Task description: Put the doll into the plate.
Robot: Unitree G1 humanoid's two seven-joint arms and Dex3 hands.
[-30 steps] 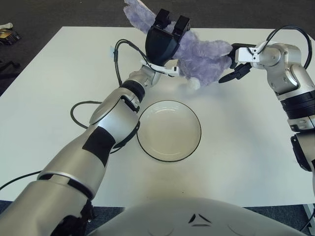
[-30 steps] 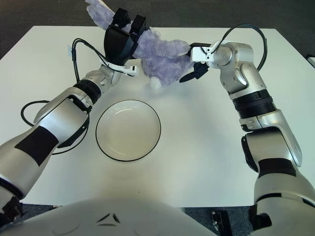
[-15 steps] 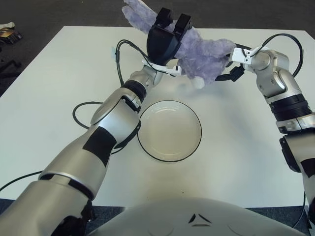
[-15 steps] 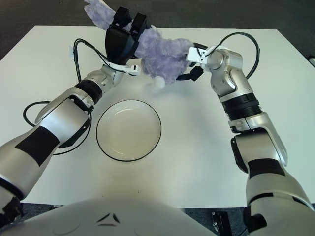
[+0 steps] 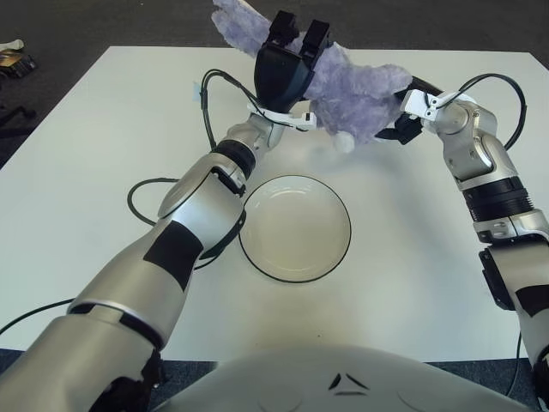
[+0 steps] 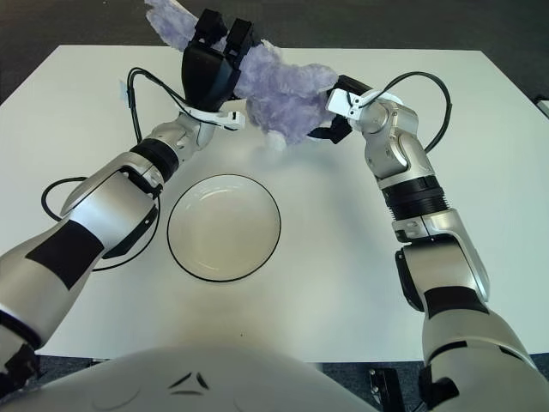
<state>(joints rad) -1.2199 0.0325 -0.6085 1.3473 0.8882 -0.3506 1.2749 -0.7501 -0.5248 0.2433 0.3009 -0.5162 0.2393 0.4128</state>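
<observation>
both hands carry the purple doll (image 5: 352,90) above the far side of the counter (image 5: 103,172), the left hand (image 5: 287,64) clamped on its middle and the right hand (image 5: 410,112) gripping one end, so next comes the left hand letting go, leaving it to the right hand.

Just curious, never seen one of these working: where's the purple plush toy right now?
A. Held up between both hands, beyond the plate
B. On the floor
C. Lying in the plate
A: the purple plush doll hangs between the left hand and right hand, while the plate holds nothing.
</observation>
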